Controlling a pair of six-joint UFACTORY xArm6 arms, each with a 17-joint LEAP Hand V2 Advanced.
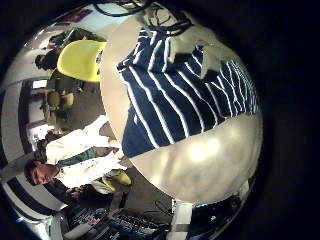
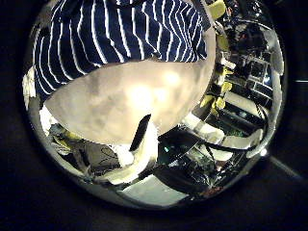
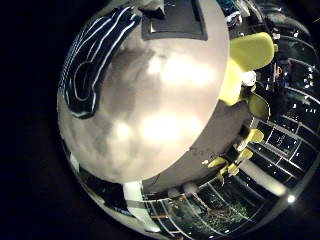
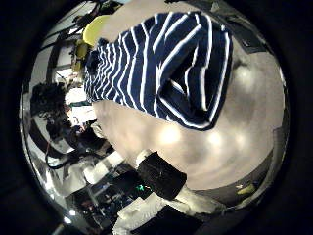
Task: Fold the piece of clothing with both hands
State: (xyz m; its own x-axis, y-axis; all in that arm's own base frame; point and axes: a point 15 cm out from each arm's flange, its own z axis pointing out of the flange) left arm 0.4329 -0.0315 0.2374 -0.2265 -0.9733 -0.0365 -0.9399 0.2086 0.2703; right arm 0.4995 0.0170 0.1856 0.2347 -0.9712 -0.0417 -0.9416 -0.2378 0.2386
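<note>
A striped shirt [image 1: 175,90], dark with thin light stripes, lies crumpled on a pale round table [image 1: 205,160]. In the right thumb side view the shirt [image 4: 156,64] has a sleeve or flap folded over its body. It sits small and off to one side in the right little finger side view [image 3: 95,55], and near the table edge in the left thumb side view [image 2: 115,38]. Both hands hover above the table, apart from the cloth. Only a finger of my left hand [image 2: 142,135] and a thumb part of my right hand [image 4: 161,176] show, uncurled and holding nothing.
Bare tabletop [image 3: 160,110] spreads beside the shirt towards the near rim [image 2: 125,96]. A chair [image 1: 80,60] stands just past the table edge, also seen as a chair [image 3: 245,60] from the right hand. Shelves and clutter ring the room beyond.
</note>
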